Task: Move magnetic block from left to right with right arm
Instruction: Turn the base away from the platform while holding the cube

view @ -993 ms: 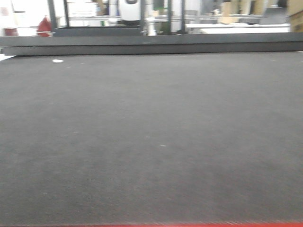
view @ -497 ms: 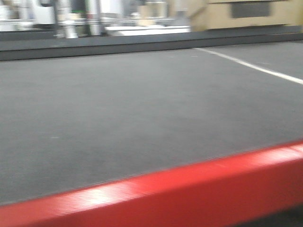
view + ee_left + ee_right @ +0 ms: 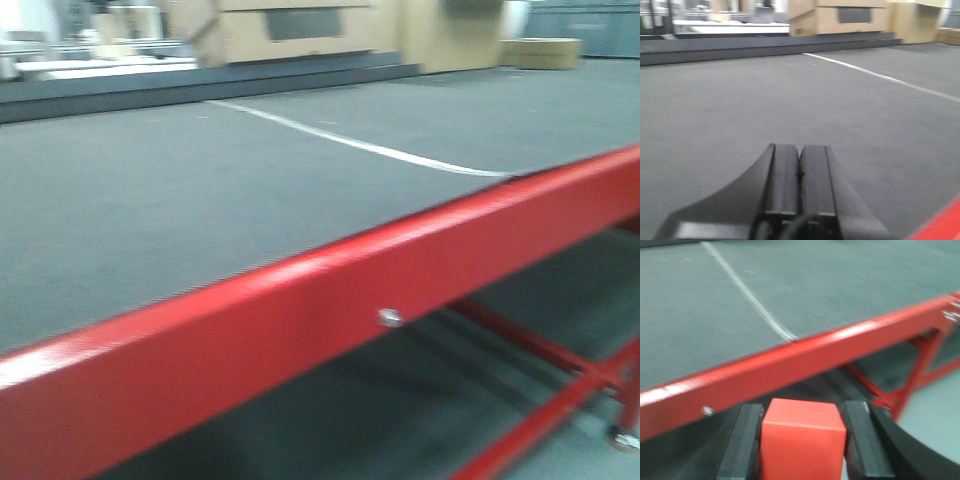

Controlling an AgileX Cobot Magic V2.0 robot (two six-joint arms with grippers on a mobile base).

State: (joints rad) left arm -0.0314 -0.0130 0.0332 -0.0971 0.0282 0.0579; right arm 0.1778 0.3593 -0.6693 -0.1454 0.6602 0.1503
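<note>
Against the frames of one second and half a second ago, the front-facing view has swung: the red rail point(image 3: 300, 330) of the table, first a thin strip at the bottom edge, now crosses the field diagonally from lower left to upper right. The white line point(image 3: 360, 145) on the grey mat point(image 3: 150, 200) has shifted from the right toward the centre.

Front-facing view, blurred: a bolt head point(image 3: 389, 318) sits on the face of the rail. Lower red bars point(image 3: 560, 370) show beneath it at the right. Tan cardboard boxes point(image 3: 290, 30) stand at the far edge of the mat.

Left wrist view: the left gripper point(image 3: 800, 150) hangs over the mat with its two black fingers pressed together and nothing between them.

Right wrist view: the right gripper point(image 3: 803, 407) clamps the magnetic block point(image 3: 802, 440), a plain red cube, with one black finger against each side face. The block sits on the near side of the rail, apart from the mat, which lies beyond it with the white line running toward the far left.
</note>
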